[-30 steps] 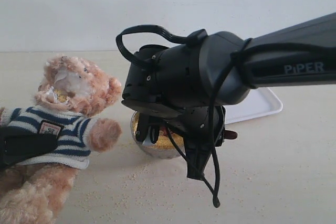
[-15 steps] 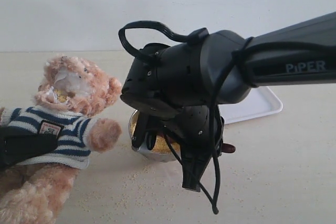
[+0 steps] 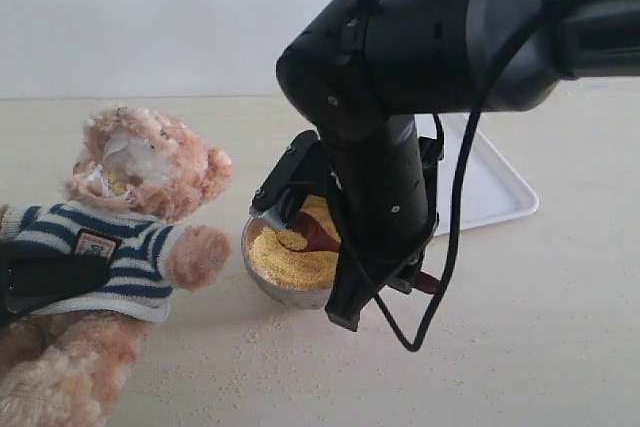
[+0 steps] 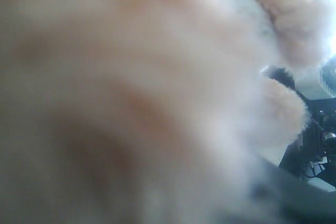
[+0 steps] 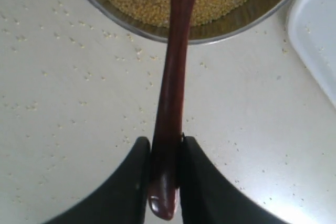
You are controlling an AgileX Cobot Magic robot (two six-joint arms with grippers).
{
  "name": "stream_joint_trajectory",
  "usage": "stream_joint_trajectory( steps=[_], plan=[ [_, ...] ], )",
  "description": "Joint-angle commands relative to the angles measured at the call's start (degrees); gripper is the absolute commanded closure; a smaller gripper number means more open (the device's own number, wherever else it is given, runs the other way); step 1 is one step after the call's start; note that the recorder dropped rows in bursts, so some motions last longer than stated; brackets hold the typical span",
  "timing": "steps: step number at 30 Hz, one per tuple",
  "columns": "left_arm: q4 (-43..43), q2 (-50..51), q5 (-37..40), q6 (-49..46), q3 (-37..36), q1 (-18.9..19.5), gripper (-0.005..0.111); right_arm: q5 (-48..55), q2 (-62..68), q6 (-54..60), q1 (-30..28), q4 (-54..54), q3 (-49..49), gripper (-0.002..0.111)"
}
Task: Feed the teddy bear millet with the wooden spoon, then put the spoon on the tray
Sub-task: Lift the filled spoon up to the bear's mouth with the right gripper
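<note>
The teddy bear (image 3: 150, 162) leans at the left in its striped shirt, with yellow grains on its muzzle. My left gripper (image 3: 45, 282) lies black across its chest, apparently shut on the body. The left wrist view shows mostly blurred fur of the teddy bear (image 4: 131, 87). My right gripper (image 5: 165, 148) is shut on the end of the wooden spoon (image 5: 173, 77). The wooden spoon (image 3: 308, 236) has its tip resting in the millet (image 3: 285, 262), which fills the metal bowl (image 3: 262, 285). The right gripper (image 3: 405, 277) is largely hidden by its own wrist. The white tray (image 3: 495, 192) lies behind the arm at the right.
Loose millet grains (image 3: 260, 332) are scattered on the pale table around the bowl and in front of it. In the right wrist view the bowl's rim (image 5: 231, 30) is near a corner of the tray (image 5: 320, 35). A black cable (image 3: 440, 277) loops below the right wrist.
The right arm's wrist has risen and turned, uncovering the bowl. The spoon's tip now shows in the millet. The bear and the left gripper have not moved.
</note>
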State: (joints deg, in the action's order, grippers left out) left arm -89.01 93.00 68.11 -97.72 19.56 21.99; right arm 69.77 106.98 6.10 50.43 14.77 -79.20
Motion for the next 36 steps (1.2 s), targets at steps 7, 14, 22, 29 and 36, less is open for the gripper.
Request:
stream_joint_trajectory(
  steps=[7, 14, 22, 29, 36],
  plan=[
    [-0.53, -0.05, 1.85, -0.40, 0.48, 0.15, 0.102, 0.20, -4.23, 2.91, -4.83, -10.72, -0.22, 0.107],
    [-0.53, -0.05, 1.85, -0.40, 0.48, 0.15, 0.102, 0.20, -5.02, 5.82, -8.27, -21.42, -0.22, 0.107],
    [-0.53, -0.05, 1.85, -0.40, 0.48, 0.15, 0.102, 0.20, -6.31, 5.98, -10.99, -25.54, -0.11, 0.107],
    [-0.53, -0.05, 1.85, -0.40, 0.48, 0.15, 0.102, 0.20, -7.38, 9.27, -13.16, -32.57, -0.11, 0.107],
    [-0.53, -0.05, 1.85, -0.40, 0.48, 0.15, 0.102, 0.20, -7.62, 7.88, -14.03, -32.57, 0.58, 0.107]
  ],
)
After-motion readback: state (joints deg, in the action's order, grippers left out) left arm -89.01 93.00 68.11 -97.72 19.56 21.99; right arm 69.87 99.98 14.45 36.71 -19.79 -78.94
